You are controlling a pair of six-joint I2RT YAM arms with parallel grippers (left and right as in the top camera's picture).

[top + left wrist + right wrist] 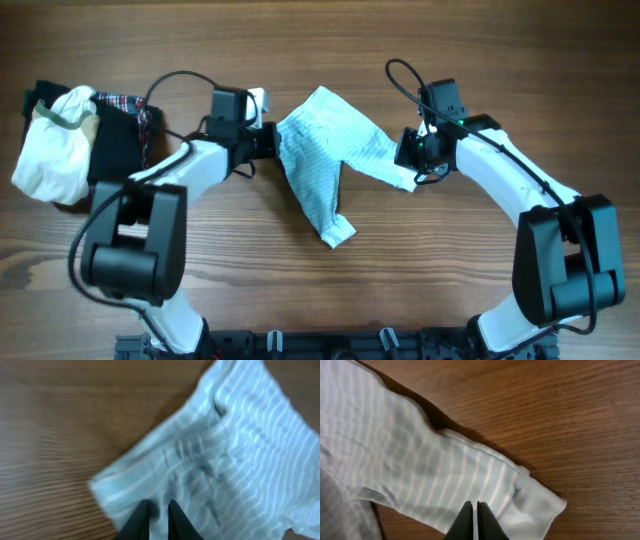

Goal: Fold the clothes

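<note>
A light blue and white striped garment [325, 150] lies spread in the middle of the wooden table, with one leg trailing toward the front. My left gripper [270, 140] is at its left edge. In the left wrist view its fingers [159, 506] are closing on the striped cloth [240, 450]. My right gripper [410, 160] is at the garment's right end. In the right wrist view its fingers [473, 505] are pressed together on the edge of the striped cloth [420, 475] near the cuff.
A pile of other clothes sits at the far left: a white garment [55, 150], a dark one [115, 145] and a plaid piece [125, 100]. Bare wooden table [450, 270] surrounds the striped garment.
</note>
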